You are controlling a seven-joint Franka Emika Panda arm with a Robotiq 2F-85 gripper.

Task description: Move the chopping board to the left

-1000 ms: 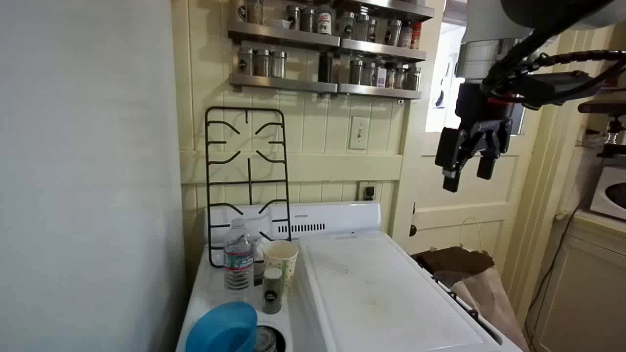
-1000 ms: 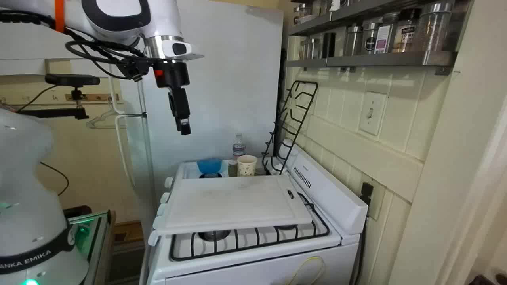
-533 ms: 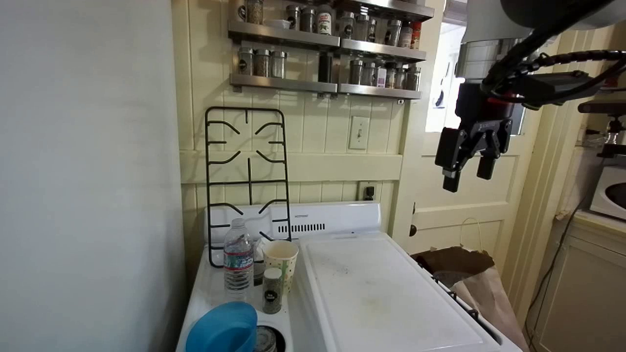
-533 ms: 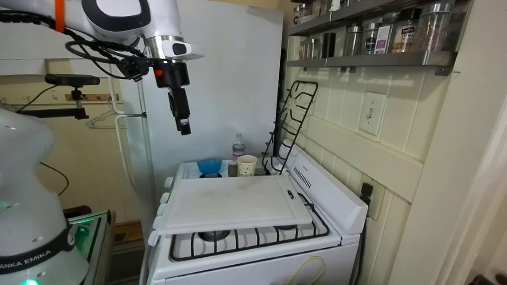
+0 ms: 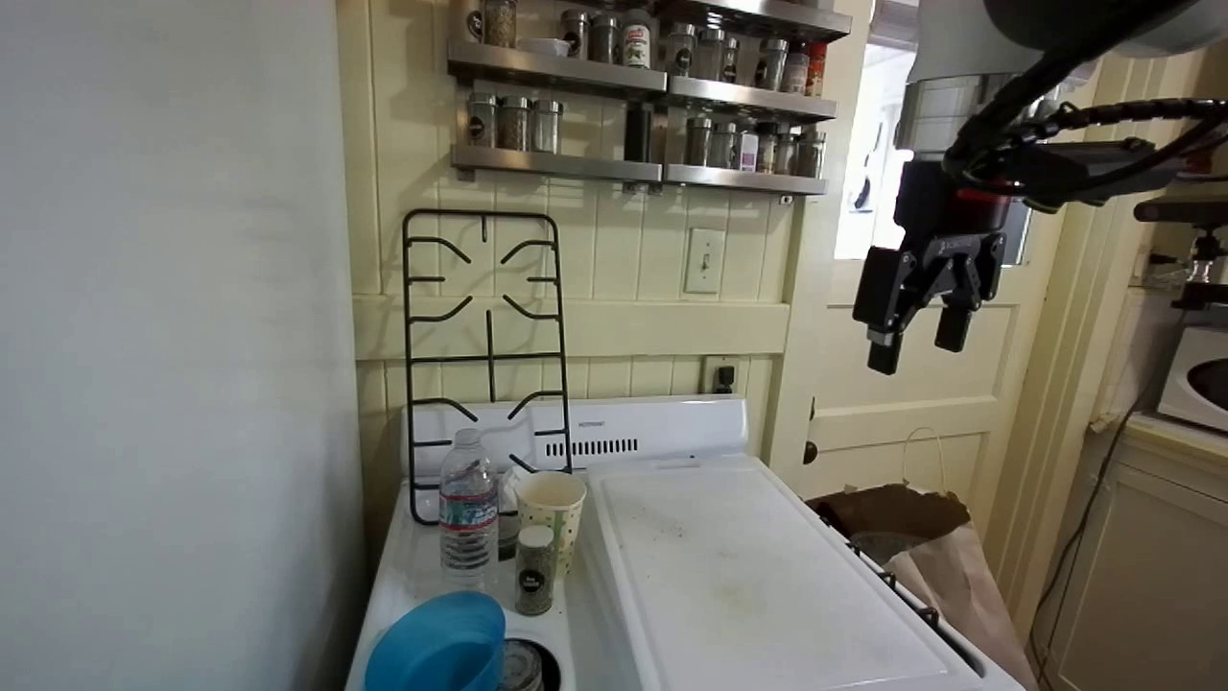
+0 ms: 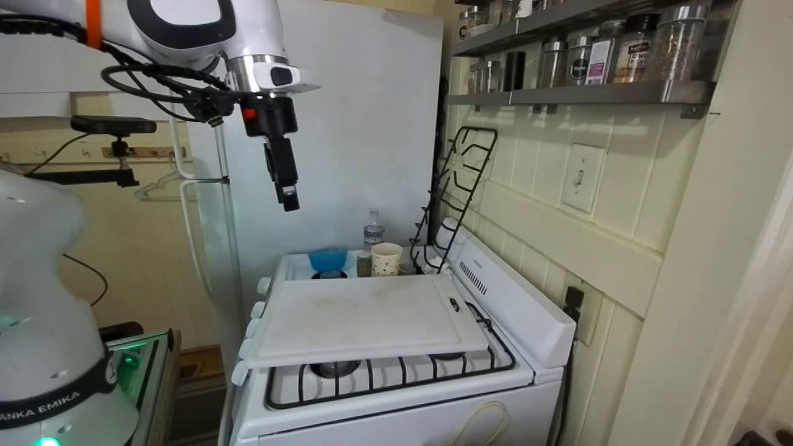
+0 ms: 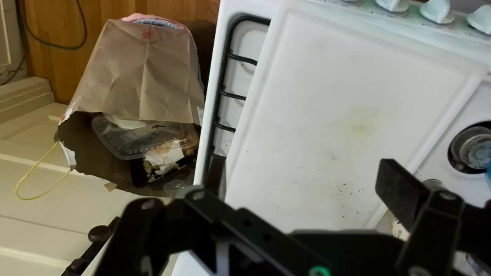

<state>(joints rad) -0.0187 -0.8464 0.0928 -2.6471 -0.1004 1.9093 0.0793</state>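
Note:
The chopping board is a large white slab lying over the stove top, seen in both exterior views (image 5: 758,576) (image 6: 365,316). It also fills the middle of the wrist view (image 7: 337,96), with faint yellow stains and dark crumbs on it. It sits partly over a black grate (image 6: 396,378) on the white stove. My gripper is open and empty, pointing down, in both exterior views (image 5: 917,348) (image 6: 289,201). It hangs well above the board, touching nothing. In the wrist view the gripper (image 7: 301,168) has its fingers wide apart, with the board far below between them.
A blue bowl (image 6: 328,259), a spice jar (image 5: 534,571), a paper cup (image 6: 386,259) and a water bottle (image 5: 468,509) stand beside the board. A second grate (image 5: 489,359) leans on the wall. Knobs (image 7: 437,10) line the stove front. A paper bag (image 7: 142,76) stands beside the stove.

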